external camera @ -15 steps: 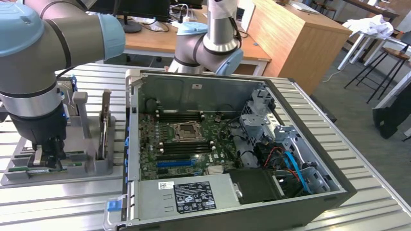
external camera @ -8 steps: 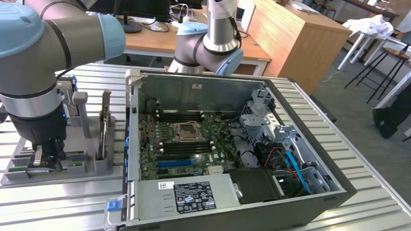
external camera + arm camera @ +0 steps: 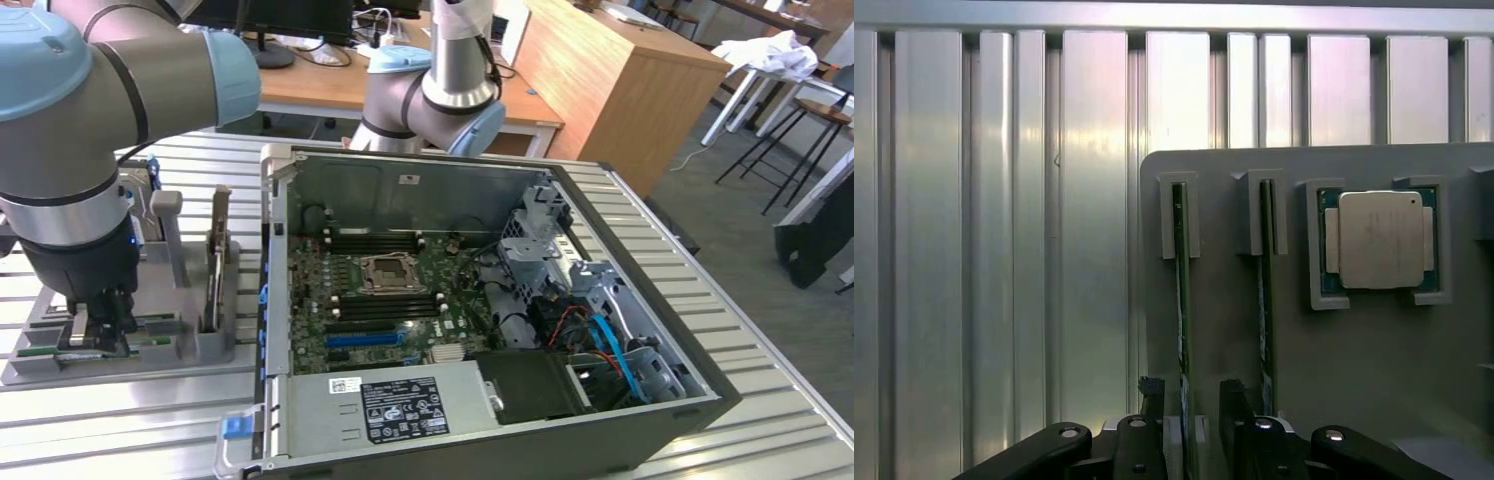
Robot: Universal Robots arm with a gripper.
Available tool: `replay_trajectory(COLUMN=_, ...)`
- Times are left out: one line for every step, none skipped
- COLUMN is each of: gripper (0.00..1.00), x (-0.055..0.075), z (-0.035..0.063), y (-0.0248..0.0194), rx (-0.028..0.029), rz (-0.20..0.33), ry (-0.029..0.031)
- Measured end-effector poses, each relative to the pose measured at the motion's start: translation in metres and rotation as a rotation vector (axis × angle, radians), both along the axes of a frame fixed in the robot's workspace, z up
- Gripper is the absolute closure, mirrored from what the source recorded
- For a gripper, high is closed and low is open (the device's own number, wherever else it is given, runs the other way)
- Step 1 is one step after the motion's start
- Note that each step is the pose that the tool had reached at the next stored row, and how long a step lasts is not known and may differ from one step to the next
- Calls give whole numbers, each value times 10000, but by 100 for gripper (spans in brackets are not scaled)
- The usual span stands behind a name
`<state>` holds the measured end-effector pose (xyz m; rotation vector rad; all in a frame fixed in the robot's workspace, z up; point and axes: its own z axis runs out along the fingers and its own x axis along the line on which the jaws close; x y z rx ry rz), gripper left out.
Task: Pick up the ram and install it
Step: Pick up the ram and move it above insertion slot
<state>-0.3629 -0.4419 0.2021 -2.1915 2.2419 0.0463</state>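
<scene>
Black gripper fingers (image 3: 1236,420) sit closest to the wrist camera, spread wide, one on each side of the ram (image 3: 1181,290) with a gap showing on both sides. The gripper (image 3: 1192,445) clamps nothing.

The ram is a long, thin green board seen edge-on. It stands upright in a narrow slot of a grey holder (image 3: 1224,330), with one end seated in a small raised bracket. A second ram stick (image 3: 1266,290) stands in a matching slot just beside it and parallel to it, so there are two sticks in all. One square silver processor (image 3: 1381,240) lies flat in its own framed pocket on the far side of that second stick. The holder rests on a ribbed aluminium table (image 3: 1004,250).

In the exterior view one of two grey-and-blue arms (image 3: 80,150) reaches down over the holder at the exterior view's left, its gripper low among the parts there. One open computer case (image 3: 414,185) lies beside the holder toward the exterior view's right. Inside it are a green motherboard (image 3: 387,320), a bare processor socket (image 3: 390,270) flanked by dark memory slots, and a labelled power supply (image 3: 400,405) at the near edge.
</scene>
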Motion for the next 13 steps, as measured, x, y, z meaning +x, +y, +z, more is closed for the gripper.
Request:
replay_trajectory(gripper=64, x=1, z=-6, y=0, rx=0, rz=0, ry=-1)
replay_trajectory(gripper=64, x=0, z=-11, y=0, rx=0, rz=0, ry=0)
replay_trajectory(gripper=64, x=0, z=-15, y=0, rx=0, rz=0, ry=1)
replay_trajectory(gripper=64, x=0, z=-15, y=0, rx=-1, rz=0, ry=1)
replay_trajectory(gripper=64, x=0, z=-15, y=0, rx=-1, rz=1, ry=1)
replay_trajectory(gripper=64, x=1, z=-15, y=0, rx=-1, rz=0, ry=1)
replay_trajectory(gripper=64, x=1, z=-16, y=0, rx=0, rz=1, ry=0)
replay_trajectory(gripper=64, x=1, z=-16, y=0, rx=0, rz=0, ry=0)
replay_trajectory(gripper=64, x=1, z=-16, y=0, rx=1, rz=0, ry=-1)
replay_trajectory(gripper=64, x=1, z=-16, y=0, rx=0, rz=1, ry=0)
replay_trajectory(gripper=64, x=1, z=-16, y=0, rx=0, rz=0, ry=-1)
replay_trajectory(gripper=64, x=1, z=-16, y=0, rx=0, rz=0, ry=0)
replay_trajectory(gripper=65, x=1, z=-16, y=0, rx=0, rz=0, ry=-1)
